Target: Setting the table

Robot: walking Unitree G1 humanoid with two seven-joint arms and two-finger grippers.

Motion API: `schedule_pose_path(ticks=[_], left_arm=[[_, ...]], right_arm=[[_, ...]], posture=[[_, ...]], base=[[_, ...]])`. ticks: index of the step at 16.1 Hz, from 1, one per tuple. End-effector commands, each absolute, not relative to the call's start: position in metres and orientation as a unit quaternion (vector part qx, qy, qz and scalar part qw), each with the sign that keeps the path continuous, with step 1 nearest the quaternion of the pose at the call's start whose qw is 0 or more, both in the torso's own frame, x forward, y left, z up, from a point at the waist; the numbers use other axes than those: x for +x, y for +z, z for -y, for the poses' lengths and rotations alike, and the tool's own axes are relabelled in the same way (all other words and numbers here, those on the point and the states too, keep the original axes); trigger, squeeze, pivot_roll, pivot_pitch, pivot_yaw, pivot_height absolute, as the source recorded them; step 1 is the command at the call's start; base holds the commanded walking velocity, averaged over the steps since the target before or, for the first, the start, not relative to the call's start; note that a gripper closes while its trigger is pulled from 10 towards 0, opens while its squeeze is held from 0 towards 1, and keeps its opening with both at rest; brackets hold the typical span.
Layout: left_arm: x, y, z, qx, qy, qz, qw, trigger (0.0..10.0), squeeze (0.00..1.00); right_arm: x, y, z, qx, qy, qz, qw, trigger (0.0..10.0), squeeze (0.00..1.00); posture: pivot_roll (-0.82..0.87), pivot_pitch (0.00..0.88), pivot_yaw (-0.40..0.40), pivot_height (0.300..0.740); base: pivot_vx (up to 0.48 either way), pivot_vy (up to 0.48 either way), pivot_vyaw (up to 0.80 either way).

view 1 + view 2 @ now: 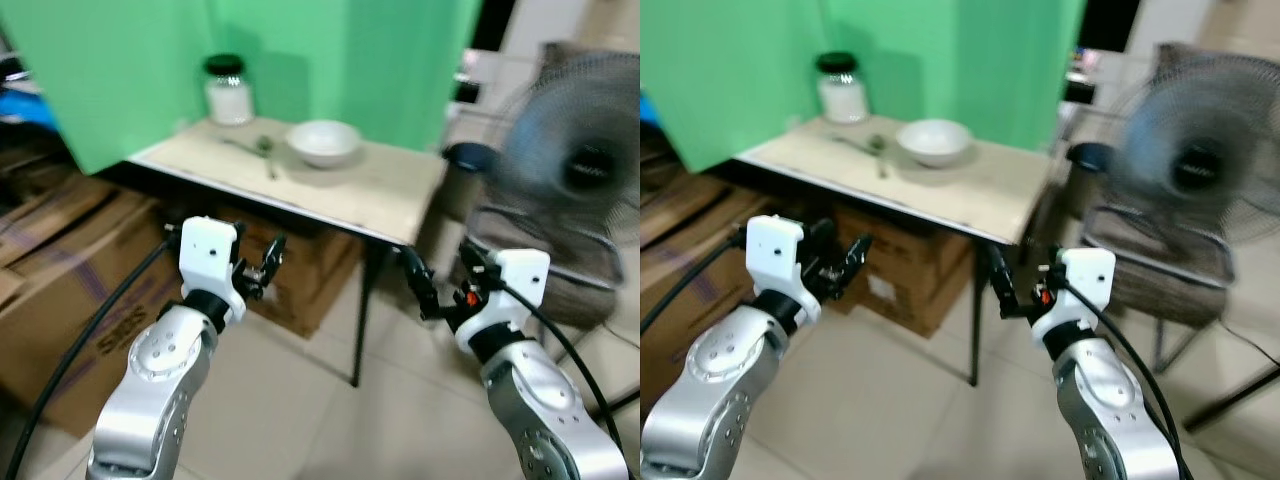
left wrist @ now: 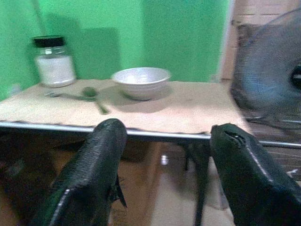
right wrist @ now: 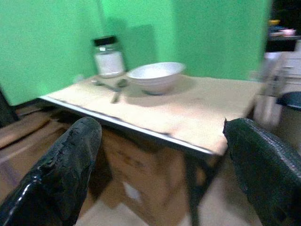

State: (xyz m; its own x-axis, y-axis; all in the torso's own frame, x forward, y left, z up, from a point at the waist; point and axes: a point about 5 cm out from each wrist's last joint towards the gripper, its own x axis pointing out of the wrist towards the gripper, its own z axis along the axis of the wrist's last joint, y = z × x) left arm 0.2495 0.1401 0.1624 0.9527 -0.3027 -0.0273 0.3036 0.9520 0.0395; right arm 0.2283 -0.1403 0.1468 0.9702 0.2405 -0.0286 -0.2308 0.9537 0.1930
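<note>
A small beige table (image 1: 380, 195) stands ahead of me against a green backdrop. On it sit a white bowl (image 1: 323, 141), a glass jar (image 1: 228, 91) with a black lid and white contents, and a spoon (image 1: 266, 152) lying beside a second utensil. My left gripper (image 1: 262, 264) is held in front of the table's near edge, above the height of the tabletop, open and empty. My right gripper (image 1: 420, 285) hangs near the table's right front leg, also open and empty. The wrist views show the bowl (image 2: 141, 82) and jar (image 3: 108, 56) between wide-apart fingers.
Cardboard boxes (image 1: 70, 290) lie on the floor at the left and under the table (image 1: 300, 285). A standing fan (image 1: 580, 165) sits on the right, with a dark bin (image 1: 470, 160) behind it. Tiled floor (image 1: 330, 420) lies between me and the table.
</note>
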Motion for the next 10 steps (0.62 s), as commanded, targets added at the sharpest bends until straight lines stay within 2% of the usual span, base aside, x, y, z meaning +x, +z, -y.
schedule_pose_path(ticks=[1, 5, 10], left_arm=[[0.2497, 0.1641, -0.1463, 0.030, -0.144, -0.012, 0.989, 10.0, 1.00], [0.2500, 0.1667, -0.1483, 0.026, -0.141, -0.008, 0.990, 10.0, 1.00], [0.2501, 0.1675, -0.1497, 0.026, -0.141, -0.007, 0.990, 10.0, 1.00]], right_arm=[[0.2311, 0.1506, 0.1358, 0.109, 0.131, -0.015, 0.985, 10.0, 0.00], [0.2323, 0.1459, 0.1354, 0.115, 0.132, -0.036, 0.984, 10.0, 0.00], [0.2305, 0.1425, 0.1376, 0.124, 0.125, -0.046, 0.983, 10.0, 0.00]], posture=[[0.08, 0.000, -0.027, 0.740], [0.08, 0.000, -0.028, 0.740], [0.08, 0.000, -0.028, 0.740]], base=[[0.307, 0.000, 0.00], [0.316, 0.000, 0.00], [0.404, 0.000, 0.00]])
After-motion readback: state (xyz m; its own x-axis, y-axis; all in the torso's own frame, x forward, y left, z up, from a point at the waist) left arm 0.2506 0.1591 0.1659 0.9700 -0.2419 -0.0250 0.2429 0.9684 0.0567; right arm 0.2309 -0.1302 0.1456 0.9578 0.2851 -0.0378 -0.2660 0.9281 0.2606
